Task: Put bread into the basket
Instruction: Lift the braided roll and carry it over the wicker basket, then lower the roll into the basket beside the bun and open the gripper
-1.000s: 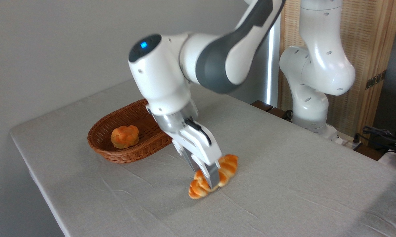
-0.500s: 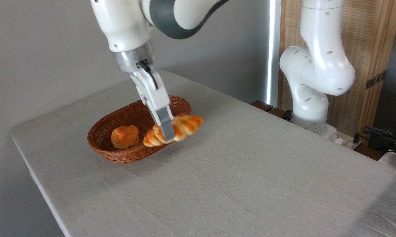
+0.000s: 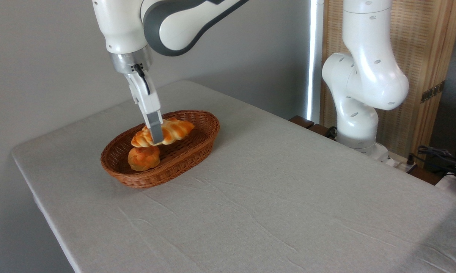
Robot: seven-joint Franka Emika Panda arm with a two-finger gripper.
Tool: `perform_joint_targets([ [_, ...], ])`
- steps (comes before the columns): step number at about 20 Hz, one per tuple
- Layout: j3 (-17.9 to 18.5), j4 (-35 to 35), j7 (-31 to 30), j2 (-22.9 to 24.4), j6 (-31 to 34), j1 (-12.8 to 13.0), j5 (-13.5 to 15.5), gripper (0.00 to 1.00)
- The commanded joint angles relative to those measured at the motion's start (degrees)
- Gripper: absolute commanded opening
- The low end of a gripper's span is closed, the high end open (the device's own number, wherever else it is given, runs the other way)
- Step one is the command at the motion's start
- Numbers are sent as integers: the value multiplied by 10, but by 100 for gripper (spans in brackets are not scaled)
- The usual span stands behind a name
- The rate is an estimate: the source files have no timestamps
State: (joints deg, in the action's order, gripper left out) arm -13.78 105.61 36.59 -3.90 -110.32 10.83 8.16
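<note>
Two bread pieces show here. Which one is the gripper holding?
The long braided loaf, clamped in the gripper above the basket. The small round bun lies loose in the basket below it.

1. The near finger of the hand (image 3: 156, 141) covers the middle of the bread (image 3: 163, 132); the far finger lies behind the loaf and cannot be seen.
2. The bread hides part of the basket (image 3: 190, 151) floor and overlaps the top of the small round bun (image 3: 143, 158); whether loaf and bun touch cannot be told.
3. The arm (image 3: 167, 19) is cut off by the top edge of the frame, so its upper links are out of view.
4. The table (image 3: 288, 212) runs past the bottom and right edges.
5. The cables (image 3: 440, 155) and a dark object at the right edge are cropped and too small to identify.
</note>
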Motion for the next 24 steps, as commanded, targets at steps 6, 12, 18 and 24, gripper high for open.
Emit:
perform_joint_targets([
  [6,-21,-9,-27,-37,-47,-4,4,100],
  [12,-17,-9,-38,-39,-48,-5,2,100],
  [18,-14,-33,-129,-27,-46,-8,3,100],
  [24,-11,-35,-138,-25,-46,-9,1,100],
])
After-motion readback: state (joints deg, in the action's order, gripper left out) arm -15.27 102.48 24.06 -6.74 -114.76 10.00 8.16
